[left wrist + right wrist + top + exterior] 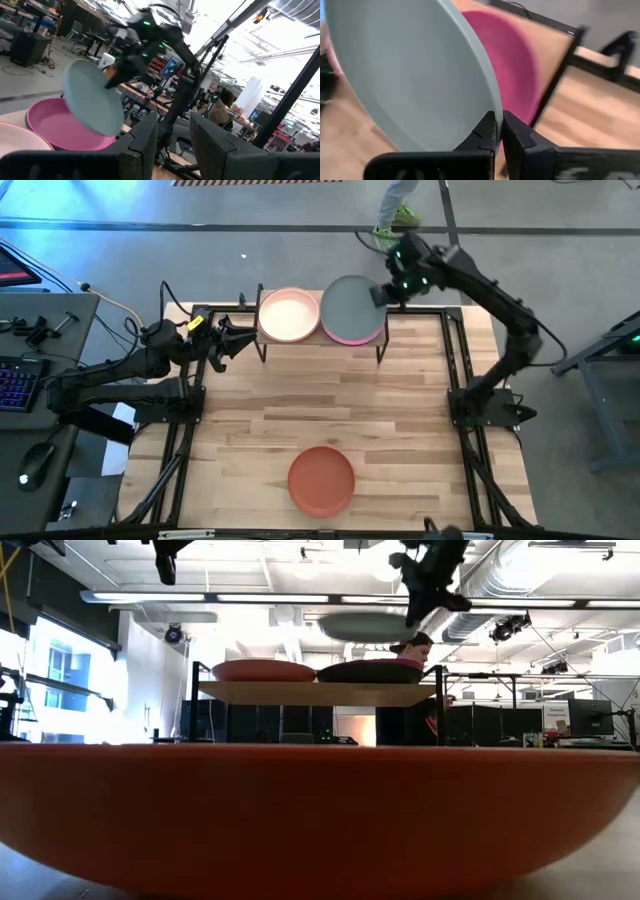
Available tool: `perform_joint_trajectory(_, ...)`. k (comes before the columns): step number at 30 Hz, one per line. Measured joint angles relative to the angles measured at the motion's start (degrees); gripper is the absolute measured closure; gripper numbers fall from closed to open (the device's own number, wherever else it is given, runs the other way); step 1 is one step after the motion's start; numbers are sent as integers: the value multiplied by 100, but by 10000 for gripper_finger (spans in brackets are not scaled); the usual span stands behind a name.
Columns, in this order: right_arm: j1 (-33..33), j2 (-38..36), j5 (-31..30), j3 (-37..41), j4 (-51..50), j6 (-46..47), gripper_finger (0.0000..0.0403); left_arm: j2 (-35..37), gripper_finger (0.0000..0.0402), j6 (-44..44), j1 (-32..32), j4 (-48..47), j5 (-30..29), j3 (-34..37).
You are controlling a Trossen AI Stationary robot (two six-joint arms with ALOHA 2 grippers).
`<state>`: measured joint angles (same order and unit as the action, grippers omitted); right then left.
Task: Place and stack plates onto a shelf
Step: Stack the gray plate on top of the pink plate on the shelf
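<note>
My right gripper [380,295] is shut on the pale teal plate [350,302] and holds it in the air above the shelf [320,692]. Below it, the magenta plate [512,60] lies on the shelf's right half, and in the low view a dark plate [360,672] shows beneath it. The pale pink plate [290,315] rests on the shelf's left half. The orange-red plate [321,480] lies flat on the table near its near edge. My left gripper [225,340] waits open, left of the shelf. My right gripper [499,117] pinches the teal plate's rim [489,102] between its two fingers, at the plate's far-right edge. The fingers come from the table's far right side, slanting steeply down. The plate is lifted clear and hangs above the magenta plate [410,662].
The shelf stands on thin black legs [381,350] at the table's far edge. Between the shelf and the orange-red plate lies bare slatted tabletop [320,405]. A person's foot [400,215] shows on the floor beyond the table.
</note>
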<state>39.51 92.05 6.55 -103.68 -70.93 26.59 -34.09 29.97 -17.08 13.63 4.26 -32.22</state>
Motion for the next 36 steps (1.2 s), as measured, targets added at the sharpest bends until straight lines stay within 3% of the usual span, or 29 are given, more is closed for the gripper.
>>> perform_joint_trajectory(5,469,916,245,-947,-967,-415,403,-1,298,75,0,2,1,-1)
perform_joint_trajectory(10,557,1450,560,-1178,-1450,-682,403,-1,298,137,0,0,1,-1)
perform_joint_trajectory(27,561,1651,658,-1176,-1294,-746,401,-2,298,137,0,2,1,0)
perform_joint_trajectory(31,558,1651,743,-1176,-1226,-794,373,-1,298,137,-2,2,1,0)
perform_joint_trajectory(36,541,1630,773,-1184,-1223,-1070,307,-2,298,137,-1,2,1,-1)
